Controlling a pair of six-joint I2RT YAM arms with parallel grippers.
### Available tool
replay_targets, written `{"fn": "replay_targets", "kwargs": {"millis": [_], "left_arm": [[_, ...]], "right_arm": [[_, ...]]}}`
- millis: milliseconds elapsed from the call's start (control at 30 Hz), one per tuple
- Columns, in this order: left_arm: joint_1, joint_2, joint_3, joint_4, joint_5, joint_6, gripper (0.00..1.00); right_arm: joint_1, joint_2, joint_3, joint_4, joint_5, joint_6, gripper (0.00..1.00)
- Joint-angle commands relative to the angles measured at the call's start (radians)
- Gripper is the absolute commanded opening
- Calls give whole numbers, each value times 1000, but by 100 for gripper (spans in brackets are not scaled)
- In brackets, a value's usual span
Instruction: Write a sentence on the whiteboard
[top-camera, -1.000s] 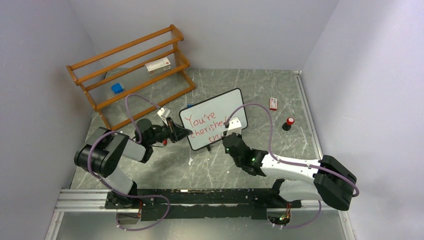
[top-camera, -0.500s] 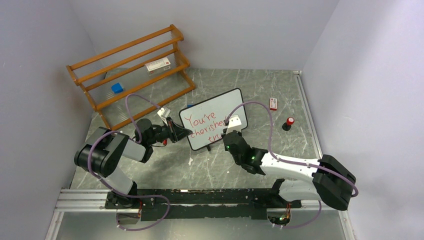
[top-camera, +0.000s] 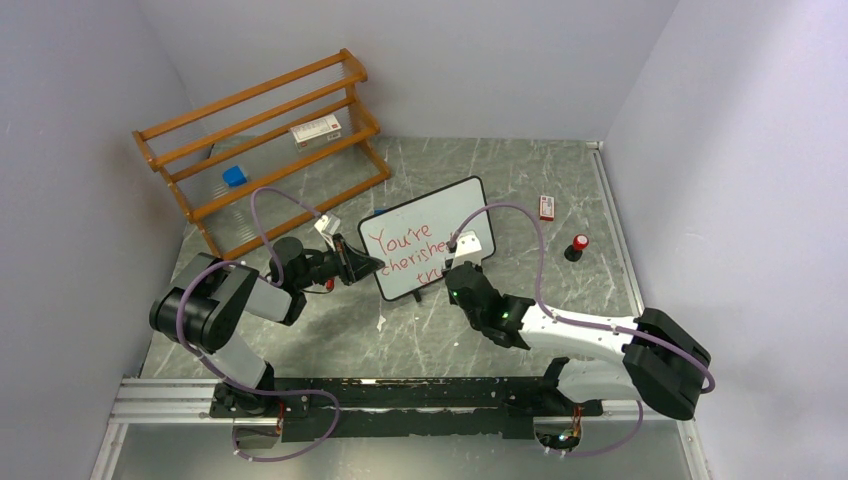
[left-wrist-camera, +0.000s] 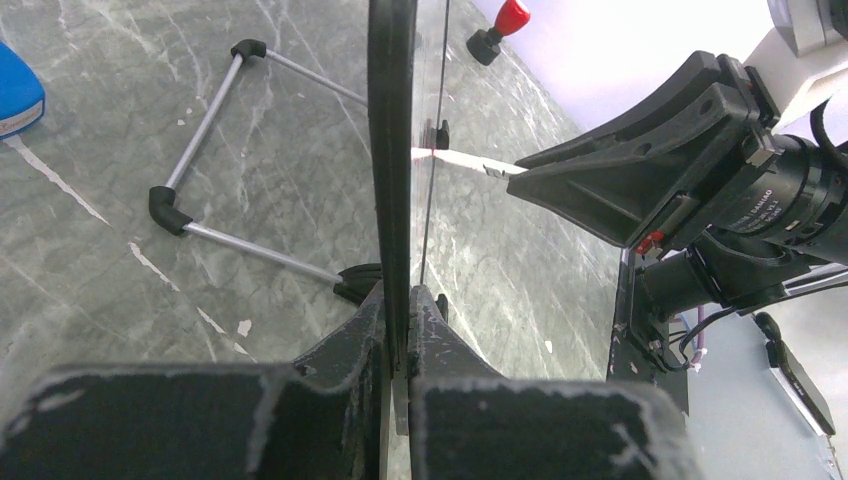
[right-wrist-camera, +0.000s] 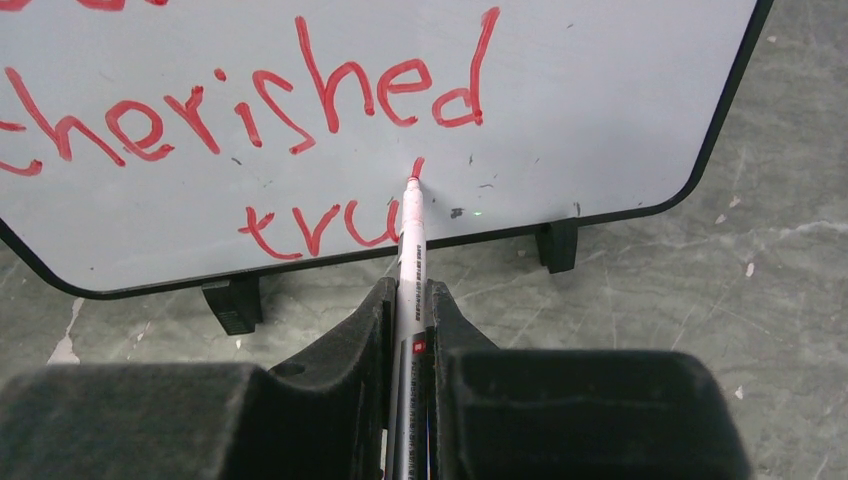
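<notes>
On the table (top-camera: 520, 190), grey-green marbled stone look, closed in by plain pale walls (top-camera: 480, 60) on three sides:

- Whiteboard (top-camera: 450, 205): mid-table, standing on small black feet, black frame, face toward the arms.
- Sentence (right-wrist-camera: 300, 95): red lettering, "You're", "cherished", and a third line reading "tru" with one short fresh stroke after it.
- Left hand (left-wrist-camera: 398, 300): fingers pressed together on the board's left edge.
- Right hand (right-wrist-camera: 410, 295): closed round a marker (right-wrist-camera: 410, 240), whose red tip touches the board at the fresh stroke.
- Wooden rack (top-camera: 262, 135): far left corner, three tiers, carrying a blue item (top-camera: 235, 176) and a labelled card (top-camera: 316, 130).
- Small red-and-white box (top-camera: 546, 207): right of the board, apart from it.
- Red-capped black object (top-camera: 578, 246): near the right wall, upright.
- Black rail (top-camera: 400, 395): near edge, bearing both arm bases.
</notes>
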Motion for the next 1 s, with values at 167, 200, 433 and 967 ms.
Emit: {"fn": "replay_targets", "kwargs": {"millis": [167,200,433,967], "left_arm": [[12,19,0,-45,5,9,5],[12,18,-1,-46,5,9,5],[12,8,1,-62,4,15,5],[18,-5,-3,-88,10,21,5]], "right_arm": [[-8,-6,-17,-72,-51,69,0],[-8,-3,-18,-74,-54,72,0],[-8,17,-18,-88,-59,89,0],[-8,7,-15,-107,-31,114,0]]}}
